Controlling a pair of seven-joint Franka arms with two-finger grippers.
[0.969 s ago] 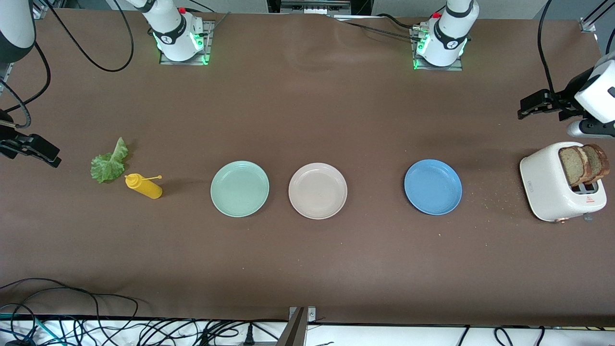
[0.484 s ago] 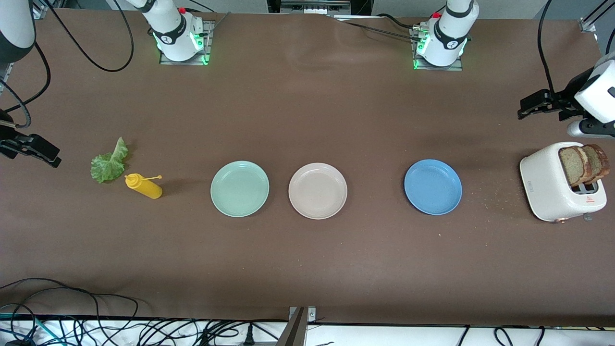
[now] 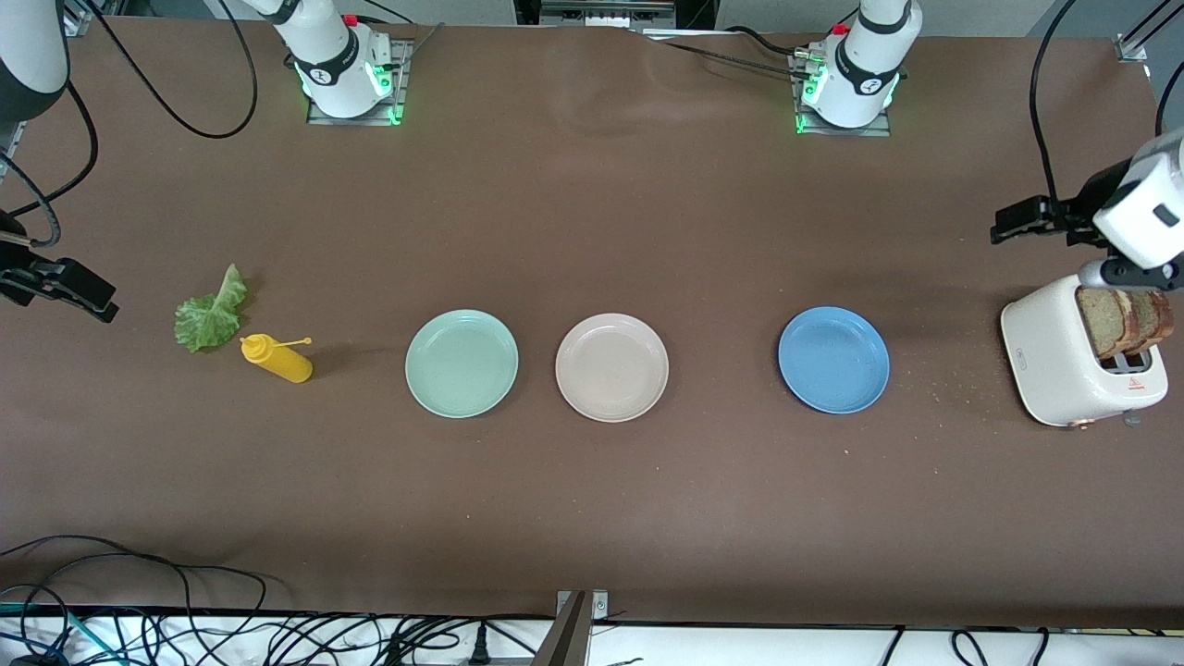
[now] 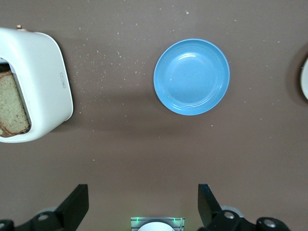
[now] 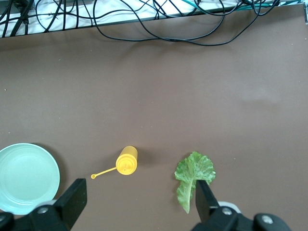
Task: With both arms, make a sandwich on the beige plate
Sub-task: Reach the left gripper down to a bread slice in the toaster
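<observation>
We saw a pale pinkish-beige plate (image 3: 611, 367) between a mint-green plate (image 3: 462, 363) and a blue plate (image 3: 833, 360) on the plain brown table (image 3: 592, 499). The toaster (image 3: 1054, 361) was glossy white and held speckled tan-brown bread slices (image 3: 1124, 319) with darker crusts. The lettuce leaf (image 3: 211, 312) was light green, the squeeze bottle (image 3: 277, 359) yellow.

Materials & finish, tabletop and what's on it

Table (image 3: 592, 213): matt brown covering, cloth- or paper-like, faint creases toward the base-side edge, crumbs at the left arm's end. Beige plate (image 3: 611, 367), mint plate (image 3: 462, 363), blue plate (image 3: 833, 360): smooth plastic-looking, soft sheen. Toaster (image 3: 1054, 356): smooth glossy white shell. Bread slices (image 3: 1124, 321): rough, porous, speckled w/ darker crust. Lettuce (image 3: 211, 312): ruffled, matt. Squeeze bottle (image 3: 277, 359): smooth yellow plastic.
</observation>
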